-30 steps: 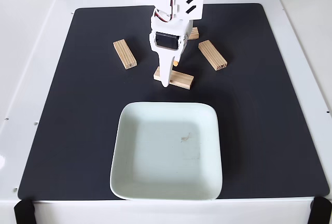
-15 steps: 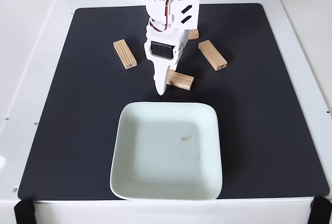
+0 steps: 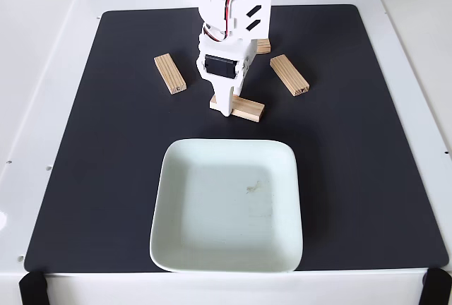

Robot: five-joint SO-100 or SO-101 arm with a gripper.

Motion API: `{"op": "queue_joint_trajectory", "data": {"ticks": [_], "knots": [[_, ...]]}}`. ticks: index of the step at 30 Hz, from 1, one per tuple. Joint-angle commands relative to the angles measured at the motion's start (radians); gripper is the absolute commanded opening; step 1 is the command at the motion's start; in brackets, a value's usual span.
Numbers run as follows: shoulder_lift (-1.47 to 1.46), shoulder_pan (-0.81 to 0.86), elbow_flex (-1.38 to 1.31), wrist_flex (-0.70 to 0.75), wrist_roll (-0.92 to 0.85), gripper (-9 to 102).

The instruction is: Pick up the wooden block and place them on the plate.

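Observation:
Several pale wooden blocks lie on the black mat. One block (image 3: 244, 109) lies just above the plate (image 3: 212, 227), and my white gripper (image 3: 224, 109) points down over its left end, covering that end. The fingers have closed on the block, with a narrow gap between them. Another block (image 3: 170, 73) lies to the left, one (image 3: 289, 75) to the right, and one (image 3: 263, 46) peeks out behind the arm. The pale mint plate sits at the mat's near side with only a small brown speck in it.
The black mat (image 3: 99, 150) covers a white table (image 3: 35, 72). The arm's body (image 3: 229, 8) rises from the far side of the mat. Black clamps sit at the table corners (image 3: 32, 287).
The gripper tip first swung toward the plate, past the block's near edge, then drew back over the block's left end. No block has moved.

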Motion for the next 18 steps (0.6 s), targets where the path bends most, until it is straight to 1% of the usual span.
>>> {"op": "queue_joint_trajectory", "data": {"ticks": [1, 3, 7, 13, 16, 18], "knots": [[0.101, -0.018, 0.046, 0.002, -0.005, 0], [0.19, -0.041, 0.087, 0.002, -0.028, 0], [0.411, -0.081, 0.196, 0.002, -0.17, 0], [0.701, -0.094, 0.305, 0.0, -0.316, 0], [0.764, -0.083, 0.291, -0.003, -0.405, 0], [0.764, -0.075, 0.255, -0.057, -0.445, 0]]}}
